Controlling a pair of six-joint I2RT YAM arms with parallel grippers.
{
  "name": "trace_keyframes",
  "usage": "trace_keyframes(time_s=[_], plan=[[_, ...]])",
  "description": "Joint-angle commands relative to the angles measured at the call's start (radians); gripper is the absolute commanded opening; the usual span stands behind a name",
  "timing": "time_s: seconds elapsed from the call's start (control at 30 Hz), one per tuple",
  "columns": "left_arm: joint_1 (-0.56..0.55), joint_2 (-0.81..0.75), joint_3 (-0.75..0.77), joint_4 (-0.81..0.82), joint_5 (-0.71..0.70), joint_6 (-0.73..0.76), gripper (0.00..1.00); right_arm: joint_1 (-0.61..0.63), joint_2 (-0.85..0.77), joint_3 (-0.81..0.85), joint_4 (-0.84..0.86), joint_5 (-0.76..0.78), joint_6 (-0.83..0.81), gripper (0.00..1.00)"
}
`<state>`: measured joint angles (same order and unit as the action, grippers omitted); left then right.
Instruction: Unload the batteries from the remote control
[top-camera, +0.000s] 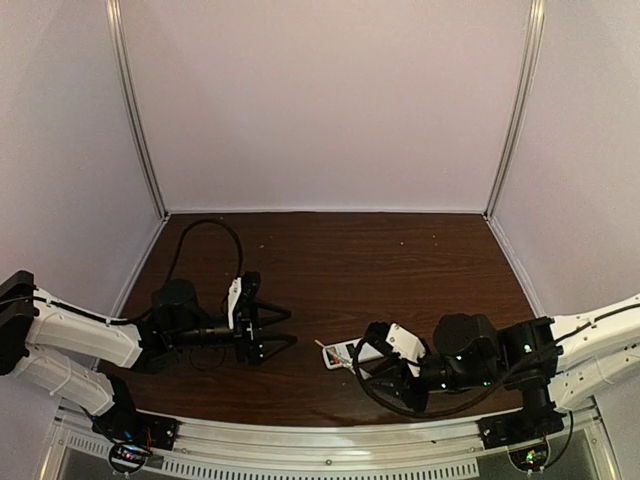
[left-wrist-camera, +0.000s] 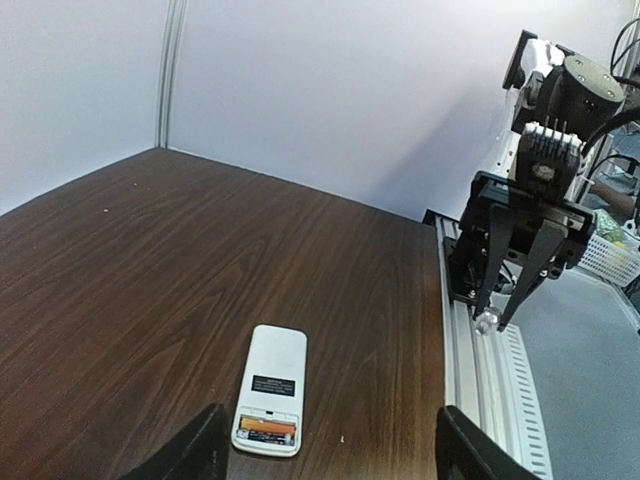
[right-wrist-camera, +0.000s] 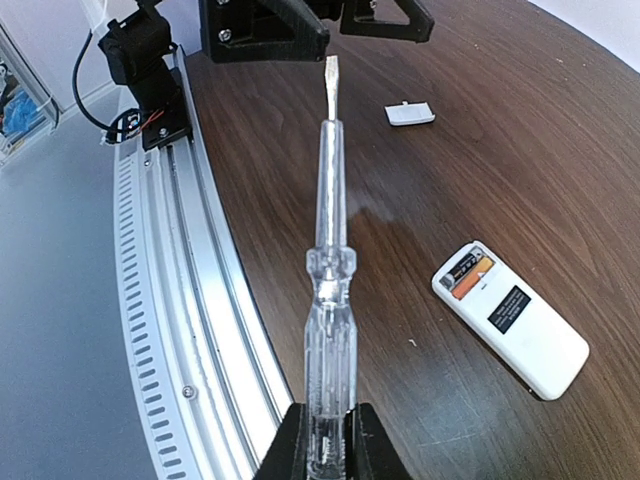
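Observation:
The white remote control (left-wrist-camera: 272, 378) lies back up on the brown table, with its battery bay open. Two batteries sit in the bay, an orange one (left-wrist-camera: 268, 426) and a darker one beside it (right-wrist-camera: 461, 269). The remote also shows in the right wrist view (right-wrist-camera: 515, 325) and in the top view (top-camera: 340, 352). My left gripper (left-wrist-camera: 330, 415) is open and empty, its fingers on either side of the remote's bay end and short of it. My right gripper (right-wrist-camera: 325, 418) is shut on a clear screwdriver (right-wrist-camera: 328, 270), held to the left of the remote and above the table.
The small white cover piece (right-wrist-camera: 410, 114) lies on the table beyond the remote, close to my left gripper (right-wrist-camera: 310, 25). A metal rail (right-wrist-camera: 190, 300) runs along the table's near edge. White walls enclose the table (top-camera: 400, 260) on three sides.

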<state>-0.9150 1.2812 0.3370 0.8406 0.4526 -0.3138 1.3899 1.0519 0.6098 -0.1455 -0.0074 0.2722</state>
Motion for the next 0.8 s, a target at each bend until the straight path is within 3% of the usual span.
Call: trace_keyframes(time_s=[0.0,0.37,0.77], plan=[[0.008,0.004,0.029,0.055,0.089,-0.027,0.70,0.047,0.030,0.048,-0.003,0.063,-0.009,0.00],[0.008,0.074,0.071,0.066,0.257,-0.024,0.62,0.080,0.091,0.085,0.007,0.130,0.014,0.00],[0.008,0.116,0.120,0.051,0.244,-0.123,0.54,0.094,0.183,0.144,-0.009,0.375,0.010,0.00]])
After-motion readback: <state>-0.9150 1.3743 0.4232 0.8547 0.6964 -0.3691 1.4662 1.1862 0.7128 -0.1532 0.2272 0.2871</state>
